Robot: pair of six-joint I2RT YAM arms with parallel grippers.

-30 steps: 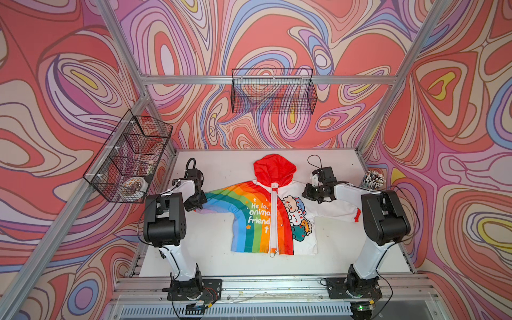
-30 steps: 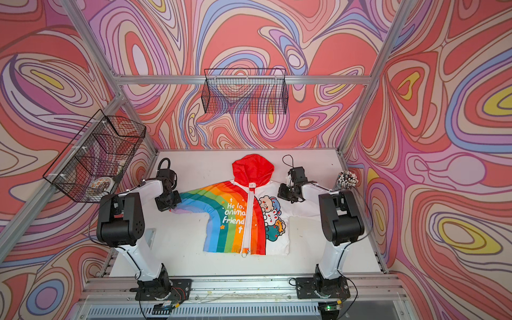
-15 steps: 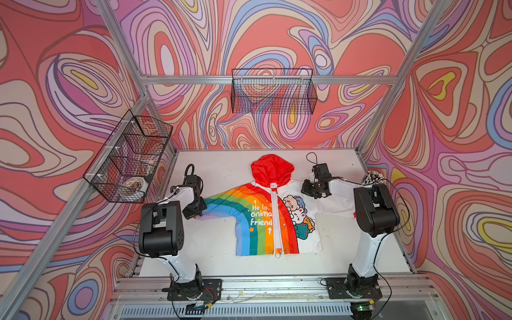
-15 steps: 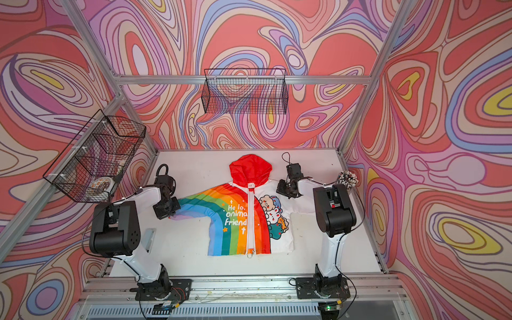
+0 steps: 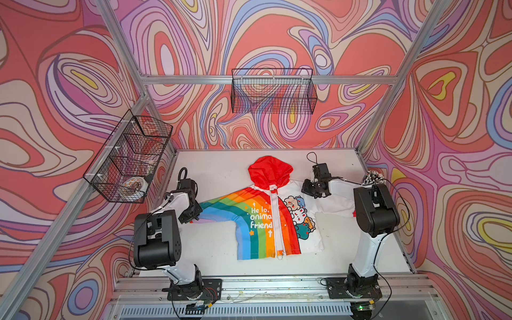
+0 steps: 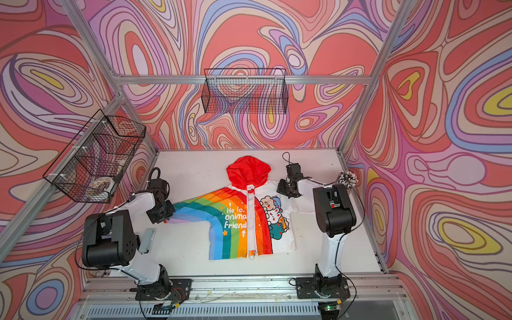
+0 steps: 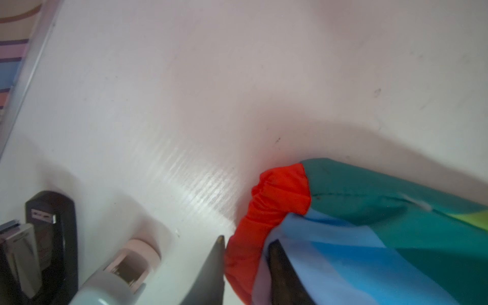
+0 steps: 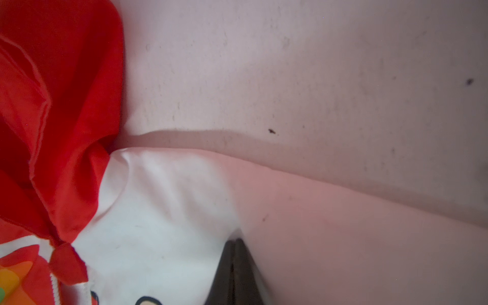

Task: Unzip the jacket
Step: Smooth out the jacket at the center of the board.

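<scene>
Jacket (image 5: 266, 221) flat at the centre of the counter (image 5: 216, 171), hood toward the upper edge, zip (image 5: 275, 221) undone, its pull down at the hem.

Left pincer (image 7: 247, 241), jaws parted, straddles the red cuff (image 7: 277, 195) of the rainbow sleeve. Right pincer (image 8: 234, 241), jaws together, rests on the white shoulder; whether it pinches cloth cannot be told. The step appears to be settling the garment. To do it well, lift off without dragging the sleeves. Nothing lies on the zip, though the right arm crosses the white sleeve. Two wire baskets (image 5: 273, 91) (image 5: 127, 158) hang clear above.
</scene>
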